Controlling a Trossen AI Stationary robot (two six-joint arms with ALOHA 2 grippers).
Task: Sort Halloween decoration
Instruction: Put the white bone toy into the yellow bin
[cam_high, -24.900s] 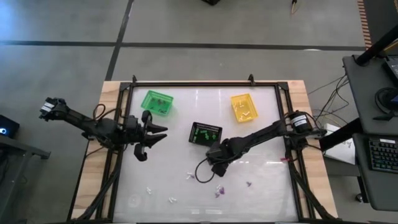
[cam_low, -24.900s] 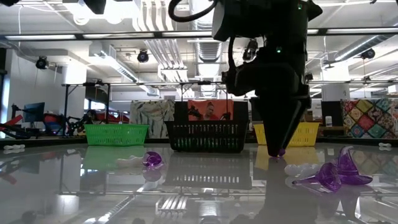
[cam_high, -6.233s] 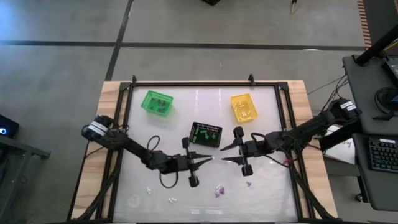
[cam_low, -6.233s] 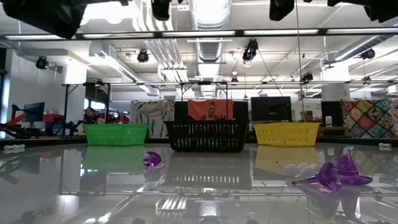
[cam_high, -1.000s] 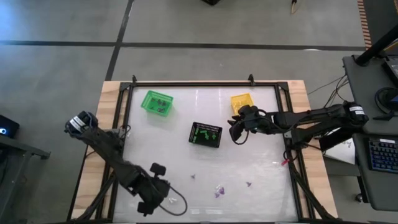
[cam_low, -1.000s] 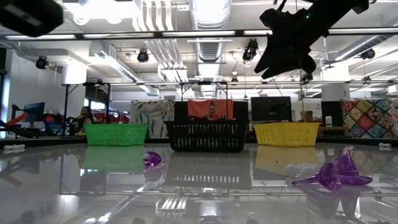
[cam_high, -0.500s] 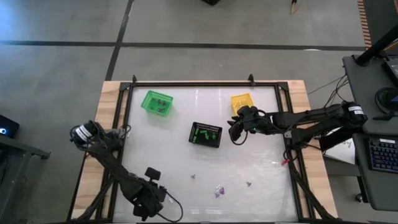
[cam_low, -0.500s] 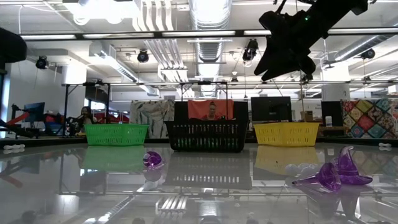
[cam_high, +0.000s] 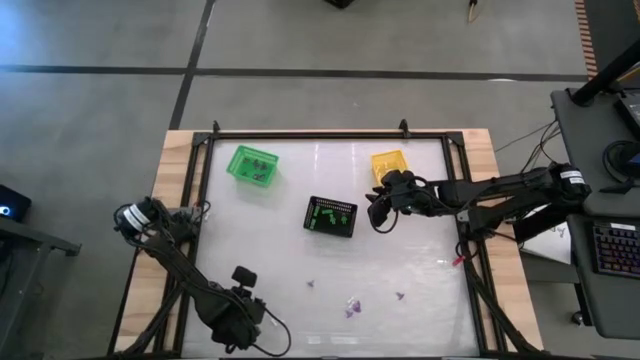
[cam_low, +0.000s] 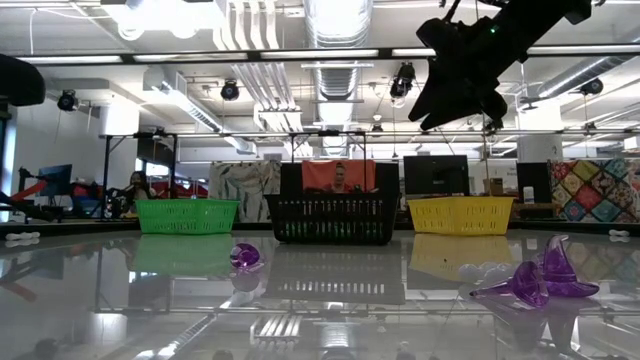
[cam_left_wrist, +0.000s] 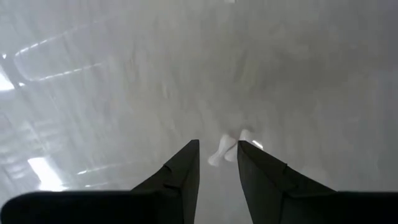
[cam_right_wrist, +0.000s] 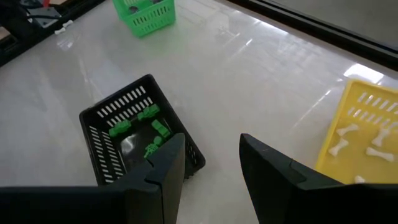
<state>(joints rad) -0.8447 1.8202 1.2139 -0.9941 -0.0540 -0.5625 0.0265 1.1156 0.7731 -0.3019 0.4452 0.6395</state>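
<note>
Swinging to the table (cam_high: 420, 240) edge opposite the baskets, by its left corner, your left gripper (cam_left_wrist: 217, 142) now hovers over a white bone (cam_left_wrist: 222, 150), jaws part open and empty, so that's likely the next pick. Right gripper (cam_right_wrist: 212, 136) waits spread and empty between black basket (cam_high: 331, 215) and yellow basket (cam_high: 388, 165). Count's three baskets with the green basket (cam_high: 252, 164), plus at least six loose trinkets (cam_high: 349, 302) nearer that edge.
</note>
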